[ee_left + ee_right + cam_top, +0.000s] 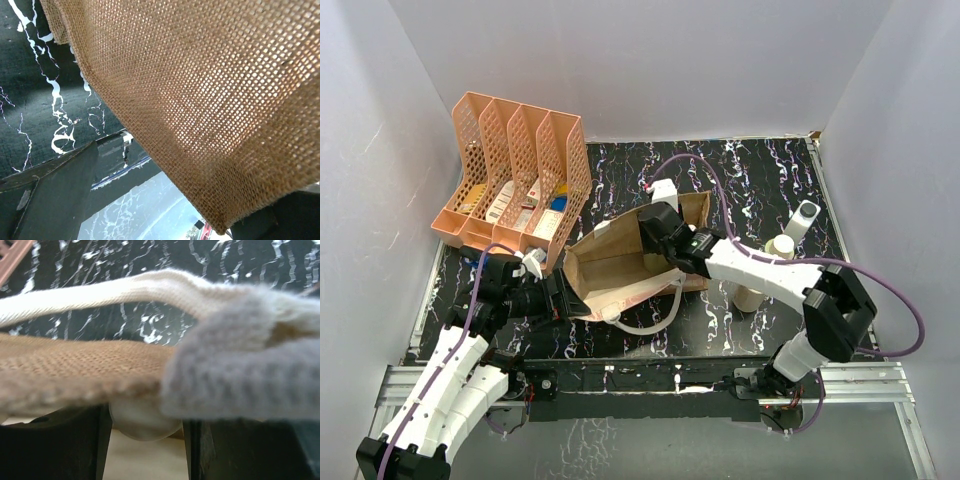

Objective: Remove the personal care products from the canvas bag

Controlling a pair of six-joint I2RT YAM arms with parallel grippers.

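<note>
The canvas bag (610, 275) sits mid-table with its mouth facing up, and its long side runs from near-left to far-right in the top view. It's tan open-weave burlap with a reddish print on the near face. One white handle loop (655, 318) flops onto the table (760, 180) in front.

The left gripper (563, 297) is at the bag's left end. Its jaws are spread wide with the burlap hanging between them, so they aren't pinched on it.

The right gripper (655, 240) reaches down into the mouth from the right. Its fingers are closed on a white-capped bottle (145, 425). The right wrist view only shows the rounded cap and a bit of cream below it. The bag's rim, a handle strap (125, 290) and a blurry grey-white tab (240, 370) cover the rest, so I can't tell which way that bottle lies.

Two products are already out, standing caps-up to the right of the bag:
- a slim white-grey bottle (804, 218), farthest back
- a cream bottle (780, 247) just in front of it, partly hidden behind the right arm

The orange mesh rack (520, 170) stands at the back left, close to the bag's left end, with small boxes and something blue in its slots.
</note>
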